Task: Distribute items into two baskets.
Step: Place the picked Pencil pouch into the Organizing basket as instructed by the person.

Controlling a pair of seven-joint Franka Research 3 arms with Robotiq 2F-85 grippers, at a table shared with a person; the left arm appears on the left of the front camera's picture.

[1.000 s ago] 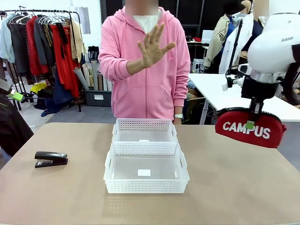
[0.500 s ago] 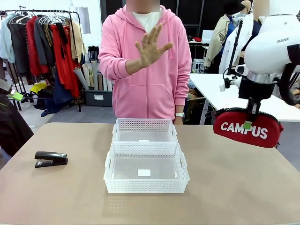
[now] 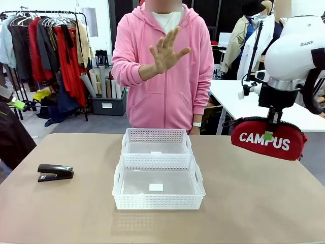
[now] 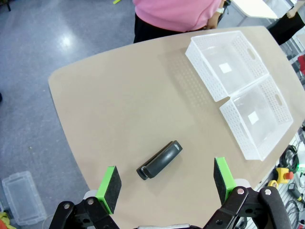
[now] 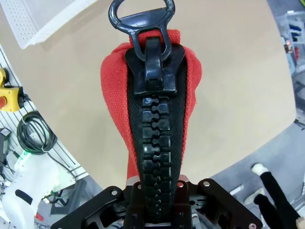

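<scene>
My right gripper (image 3: 269, 133) is shut on the red CAMPUS pouch (image 3: 267, 140), holding it in the air above the table's right side; its black zipper (image 5: 154, 133) runs up the right wrist view. Two white lattice baskets stand end to end mid-table, the near basket (image 3: 158, 202) and the far basket (image 3: 156, 135), both with nothing in them. The black stapler (image 3: 55, 172) lies on the left of the table. High above the stapler (image 4: 160, 159) my left gripper (image 4: 165, 185) hangs open. A person in a pink hoodie holds a raised open hand (image 3: 166, 50) behind the baskets.
The tan table (image 3: 254, 203) has bare surface around the baskets. In the left wrist view both baskets (image 4: 224, 64) lie to the right of the stapler. A clothes rack (image 3: 45, 46) and a white table (image 3: 238, 96) stand behind, off the work area.
The right gripper with the pouch shifted slightly left and then held still. The person leaned a little to the right, hand still raised. Stapler and baskets stayed put.
</scene>
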